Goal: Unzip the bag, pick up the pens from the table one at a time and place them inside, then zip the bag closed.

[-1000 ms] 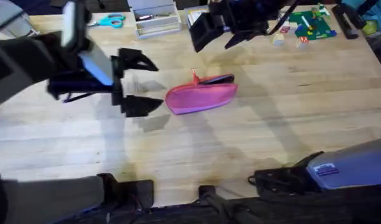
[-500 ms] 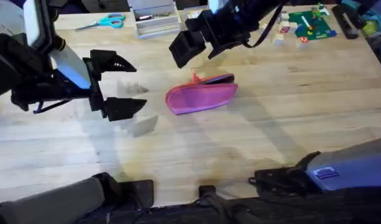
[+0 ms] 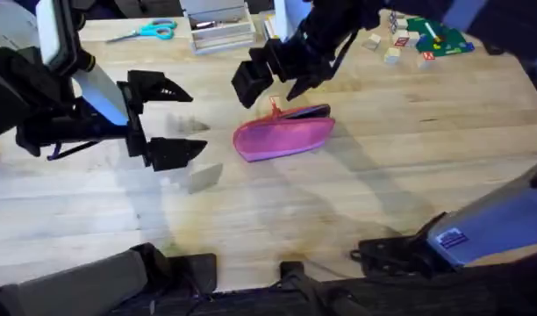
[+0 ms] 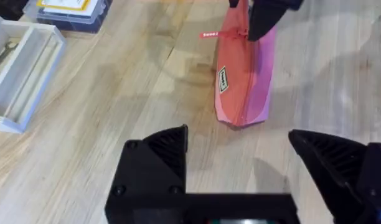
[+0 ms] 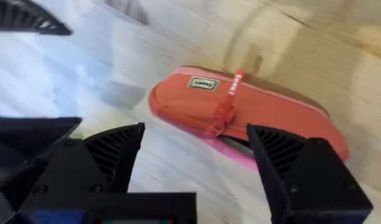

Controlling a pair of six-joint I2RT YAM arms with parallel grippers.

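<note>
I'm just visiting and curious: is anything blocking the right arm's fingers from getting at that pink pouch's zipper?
Nothing visible is. The right gripper hangs over the pink pencil pouch with its fingers spread, and the zipper pull lies in plain sight between them. The left gripper waits off to the side over bare table.

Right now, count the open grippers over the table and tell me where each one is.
2. The left gripper hangs open over the table, left of the pink pouch. The right gripper hangs open just above the pouch's zipper end.
</note>
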